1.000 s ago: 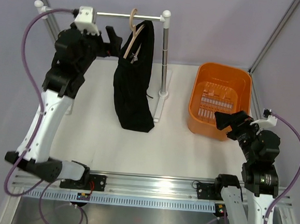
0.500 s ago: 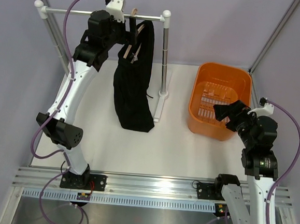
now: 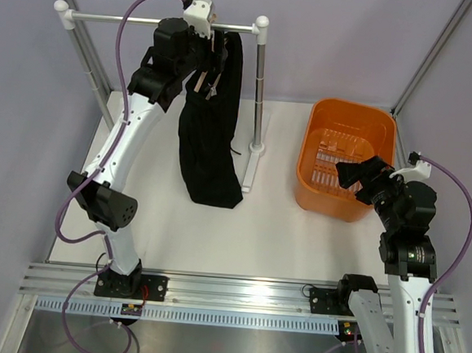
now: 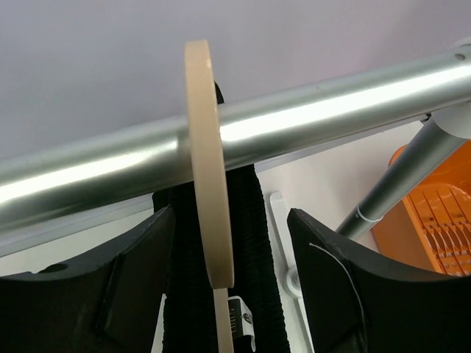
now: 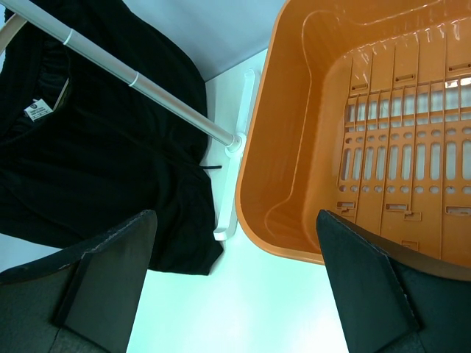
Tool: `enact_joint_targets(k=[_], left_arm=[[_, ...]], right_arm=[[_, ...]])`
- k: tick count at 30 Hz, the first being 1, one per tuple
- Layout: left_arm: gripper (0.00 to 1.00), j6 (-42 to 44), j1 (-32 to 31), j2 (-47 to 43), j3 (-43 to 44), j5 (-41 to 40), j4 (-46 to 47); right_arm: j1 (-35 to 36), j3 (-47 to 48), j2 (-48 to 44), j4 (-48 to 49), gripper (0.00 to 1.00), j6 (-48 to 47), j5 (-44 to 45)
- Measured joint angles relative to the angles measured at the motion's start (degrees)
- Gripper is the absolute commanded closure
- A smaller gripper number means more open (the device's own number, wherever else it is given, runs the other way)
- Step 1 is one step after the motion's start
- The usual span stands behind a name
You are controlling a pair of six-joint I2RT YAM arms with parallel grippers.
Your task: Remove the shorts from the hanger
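One pair of black shorts (image 3: 212, 134) hangs from the wooden hanger (image 4: 208, 184), hooked over the metal rail (image 4: 346, 103) at twelve o'clock on the table. Over the last second the left gripper (image 4: 229, 250) has swung in from the rail's nine o'clock end and now straddles the hook, its jaws narrowing but apart, a gap showing on each side. That suggests a grab on the hanger is imminent. The right gripper (image 5: 232, 294) waits spread wide by the orange basket (image 3: 351, 112) at two o'clock.
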Motion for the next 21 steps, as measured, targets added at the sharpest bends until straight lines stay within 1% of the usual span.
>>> enact_joint_targets(k=[5,14,21], left_arm=[[0.37,0.2,0.0,0.1,-1.4,-0.9,0.3],[0.38,0.6,-0.2,0.2,-2.4,-1.6,0.3],[0.43,1.0,-0.6,0.3,-2.6,-1.9,0.1]], right_arm=[[0.0,-0.3,0.0,0.4,0.0,0.0,0.0],[0.0,-1.2,0.0,0.9,0.01,0.0,0.0],[0.0,-1.7,0.2,1.1,0.0,0.0,0.0]])
